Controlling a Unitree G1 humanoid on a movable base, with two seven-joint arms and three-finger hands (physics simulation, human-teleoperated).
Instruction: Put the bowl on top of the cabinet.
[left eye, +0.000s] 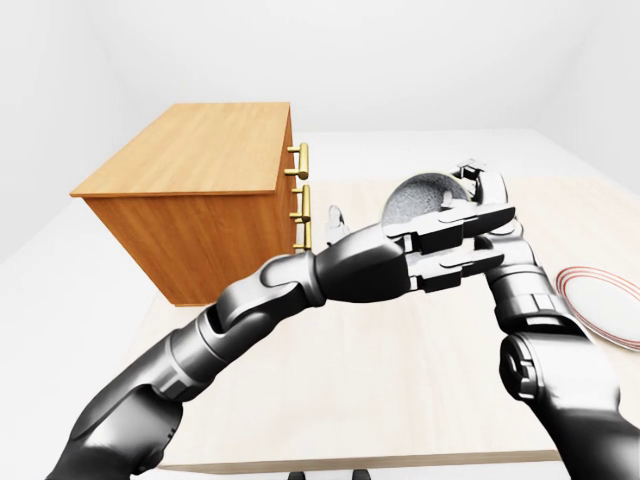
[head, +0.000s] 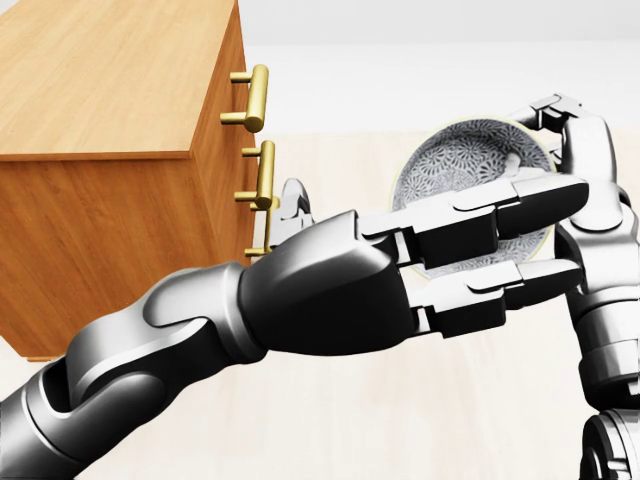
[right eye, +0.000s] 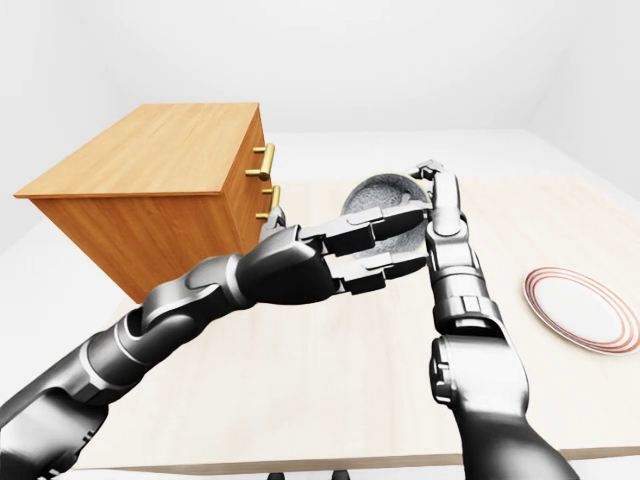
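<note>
A grey-white patterned bowl is held up above the table, tilted so its inside faces me. My right hand is shut on its right rim. My left hand reaches across from the left with its fingers stretched out flat over the lower half of the bowl, open, and its thumb points away near the cabinet. The wooden cabinet stands at the upper left of the head view, its flat top bare. The bowl's lower part is hidden behind my left fingers.
Brass drawer handles stick out of the cabinet's right face, close to my left forearm. A white plate with red rings lies on the light wooden table at the right of the right-eye view.
</note>
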